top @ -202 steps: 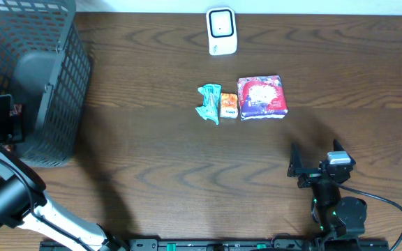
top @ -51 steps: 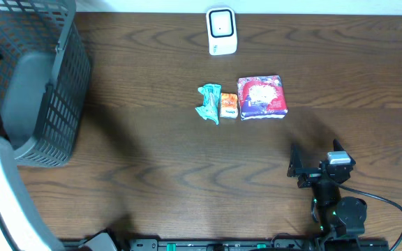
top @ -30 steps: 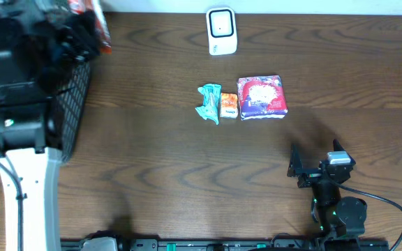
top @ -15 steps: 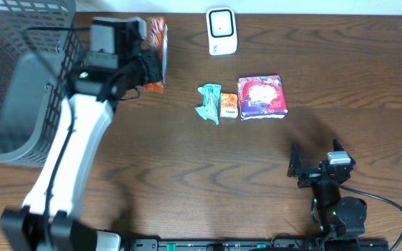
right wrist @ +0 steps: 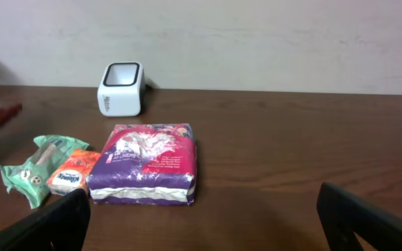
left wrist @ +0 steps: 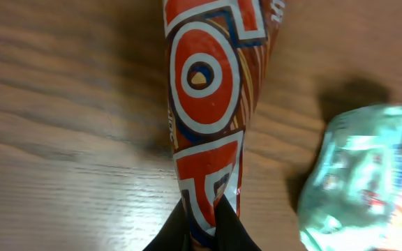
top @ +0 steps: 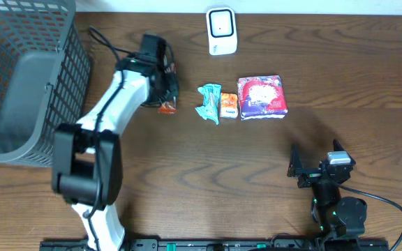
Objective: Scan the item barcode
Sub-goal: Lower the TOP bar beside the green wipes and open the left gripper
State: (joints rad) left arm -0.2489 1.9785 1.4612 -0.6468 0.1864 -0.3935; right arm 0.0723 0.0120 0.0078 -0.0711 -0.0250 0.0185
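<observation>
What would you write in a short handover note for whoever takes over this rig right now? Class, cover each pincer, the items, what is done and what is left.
Left pincer: shut on the red packet, just left of the teal packet.
Right pincer: open, empty, parked at the near right.
Scanner: at the far edge, nothing in front of it.
Done: the packet is gripped.
Left: show its barcode to the scanner.

The snack packet [left wrist: 208, 104] in the black left gripper [left wrist: 201, 226] is red-orange with white-outlined lettering and brown stripes. Beside the gripper lies a mint-green wrapper [left wrist: 358, 174], and beyond it an orange sachet [top: 228, 105] and a purple-and-pink pack [top: 261, 97], on a dark brown wood-grain table [top: 187, 174].
</observation>
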